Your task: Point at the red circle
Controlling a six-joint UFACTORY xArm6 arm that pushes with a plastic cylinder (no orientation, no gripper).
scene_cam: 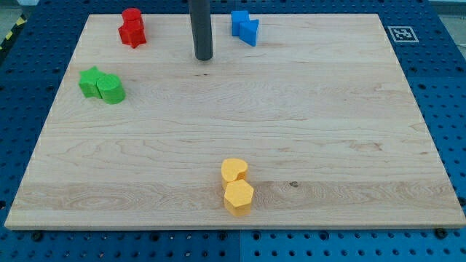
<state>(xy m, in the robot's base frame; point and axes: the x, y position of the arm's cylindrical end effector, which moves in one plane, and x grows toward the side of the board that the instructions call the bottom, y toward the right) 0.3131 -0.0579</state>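
Red is the colour that matters: the red circle (131,16) sits near the board's top-left corner, almost at the top edge, and it touches a second red block, a red star (133,35), which lies just below it. The two read as one clump, so pointing cleanly means ending nearer the upper piece than the lower one.

My tip (203,57) rests on the wooden board (328,131) near the top edge, a little left of centre, between the red pair on the view's left and the blue pair on the view's right. It touches no block and carries nothing; being a plain rod, it has nothing to open or close. Its place looks like a neutral spot, well apart from both groups.

Bare wood lies between my tip and the red circle, so I judge the way open: a slide toward the top-left corner. The risk is the red star, which sits closer to a straight path and could be nudged.

Elsewhere, two blue blocks (245,27) stand touching near the top edge, right of my tip; their shapes are hard to tell. A green star (90,81) and a green circle (111,89) sit together by the left edge. A yellow heart (234,170) and a yellow hexagon (239,196) touch near the bottom edge.
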